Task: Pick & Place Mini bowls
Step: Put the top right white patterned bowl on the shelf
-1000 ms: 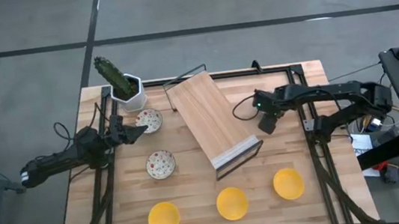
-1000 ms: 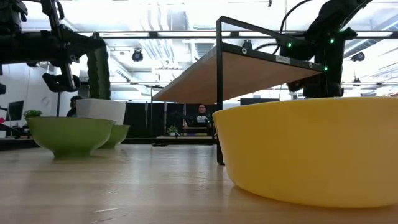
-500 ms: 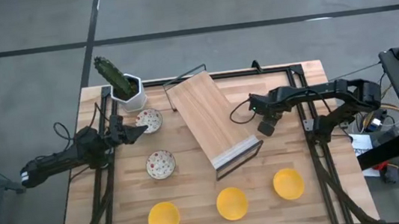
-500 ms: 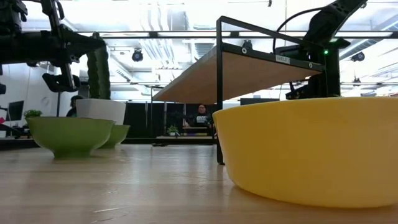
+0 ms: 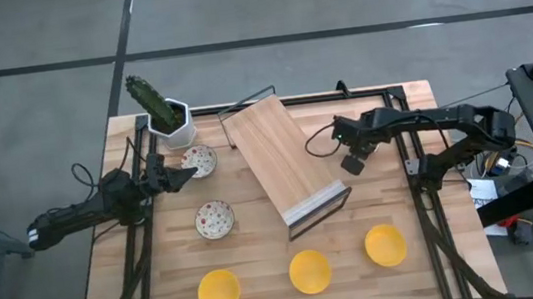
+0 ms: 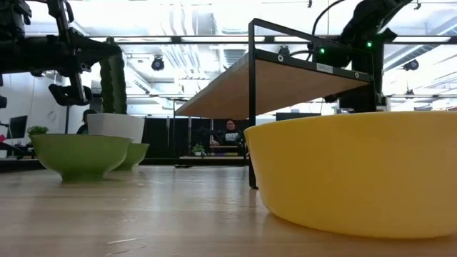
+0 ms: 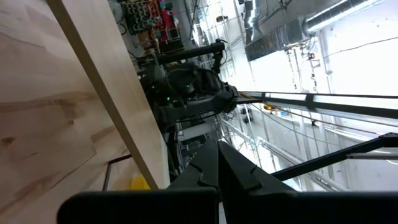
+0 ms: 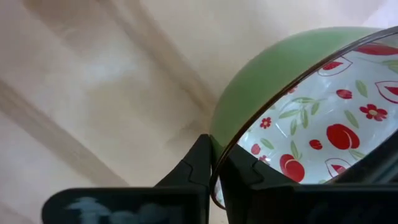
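Two mini bowls with white, red-speckled insides (image 5: pixel 198 160) (image 5: pixel 214 219) sit on the table's left half. Three yellow mini bowls (image 5: pixel 218 290) (image 5: pixel 310 271) (image 5: pixel 385 245) stand in a row near the front edge. My right gripper (image 5: pixel 353 165) hangs just right of the slanted wooden shelf (image 5: pixel 283 158), shut on a third patterned bowl (image 8: pixel 311 130), green outside. In the high view the gripper hides that bowl. My left gripper (image 5: pixel 187 175) is shut and hovers beside the far patterned bowl, holding nothing. My right gripper pinches the bowl's rim (image 8: pixel 216 186) between its two fingers, one finger (image 8: pixel 200 163) on the green outer wall and the other (image 8: pixel 244 174) inside. The bowl sits tilted in the hold. Whether it is clear of the table I cannot tell.
A white pot with a cactus (image 5: pixel 175 120) stands at the far left corner. The slanted shelf on its black frame (image 6: pixel 253 107) fills the table's middle. Cables trail behind both arms. Bare wood lies between the shelf and the yellow bowls.
My right arm has dipped a little beside the shelf, then come up again, and the gripper has shifted slightly toward the far edge. The left arm and the bowls on the table have kept still.
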Action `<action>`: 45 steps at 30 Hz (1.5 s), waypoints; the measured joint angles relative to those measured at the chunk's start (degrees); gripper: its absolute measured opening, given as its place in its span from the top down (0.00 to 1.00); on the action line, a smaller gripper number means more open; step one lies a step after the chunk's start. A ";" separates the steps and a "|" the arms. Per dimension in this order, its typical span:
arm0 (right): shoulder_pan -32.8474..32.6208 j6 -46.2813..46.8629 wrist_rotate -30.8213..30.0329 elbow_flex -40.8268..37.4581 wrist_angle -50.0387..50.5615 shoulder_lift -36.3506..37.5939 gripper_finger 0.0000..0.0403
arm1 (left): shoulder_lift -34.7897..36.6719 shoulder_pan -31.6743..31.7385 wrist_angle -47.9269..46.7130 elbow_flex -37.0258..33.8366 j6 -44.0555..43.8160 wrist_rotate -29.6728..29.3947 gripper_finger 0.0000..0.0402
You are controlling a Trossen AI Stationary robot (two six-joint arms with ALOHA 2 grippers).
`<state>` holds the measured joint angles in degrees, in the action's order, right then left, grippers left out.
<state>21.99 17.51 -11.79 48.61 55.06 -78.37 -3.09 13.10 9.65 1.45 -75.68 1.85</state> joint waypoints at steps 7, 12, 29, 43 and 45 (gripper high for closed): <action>0.10 -2.49 -2.09 8.55 5.64 -0.11 0.97 | 0.00 0.00 -0.02 0.00 0.00 0.00 1.00; -0.02 -5.11 -1.72 16.88 9.55 -0.58 0.97 | 0.00 0.00 -0.02 0.00 0.00 0.00 1.00; -13.09 -19.99 -1.54 42.65 18.98 -9.25 0.97 | -0.02 0.00 -0.37 0.02 -0.81 0.00 1.00; -27.16 -31.03 -5.78 67.69 34.61 -31.22 0.97 | -0.02 0.00 -0.66 -0.12 -0.78 0.04 1.00; -28.39 -33.28 -6.40 69.43 35.11 -33.00 0.97 | -0.02 -0.02 -0.68 -0.48 -1.03 0.11 1.00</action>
<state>-6.40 -15.76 -18.19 118.04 90.17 -111.37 -3.11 13.08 8.97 0.97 -76.71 1.96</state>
